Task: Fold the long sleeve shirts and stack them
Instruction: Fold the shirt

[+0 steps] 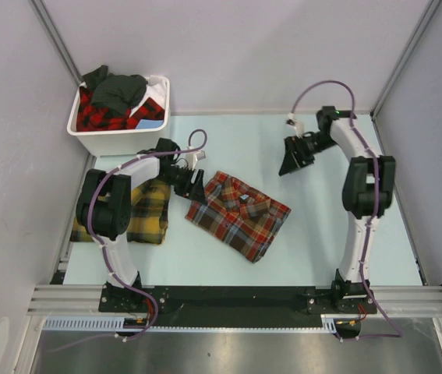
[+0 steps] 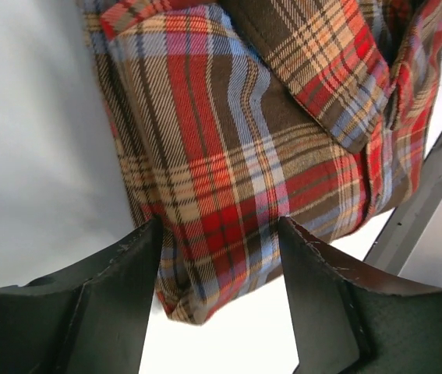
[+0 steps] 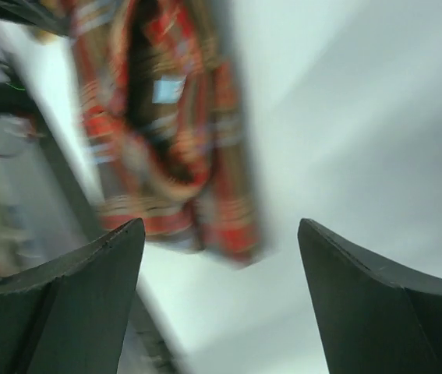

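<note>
A folded red-brown plaid shirt with blue lines [image 1: 240, 214] lies in the middle of the table, collar up. My left gripper [image 1: 196, 189] is open at its near-left corner. In the left wrist view the shirt's corner [image 2: 228, 179] lies between my spread fingers [image 2: 119, 296], not clamped. A folded yellow-and-dark-green shirt [image 1: 152, 212] lies at the left, partly under the left arm. My right gripper [image 1: 291, 160] is open and empty, off the shirt's far right. Its wrist view is blurred and shows the red-brown shirt [image 3: 166, 132] at a distance.
A white plastic bin [image 1: 107, 140] at the back left holds red-black plaid [image 1: 100, 117] and dark grey [image 1: 119, 89] clothes. Grey walls enclose the table at the left, back and right. A metal rail runs along the near edge [image 1: 236, 296].
</note>
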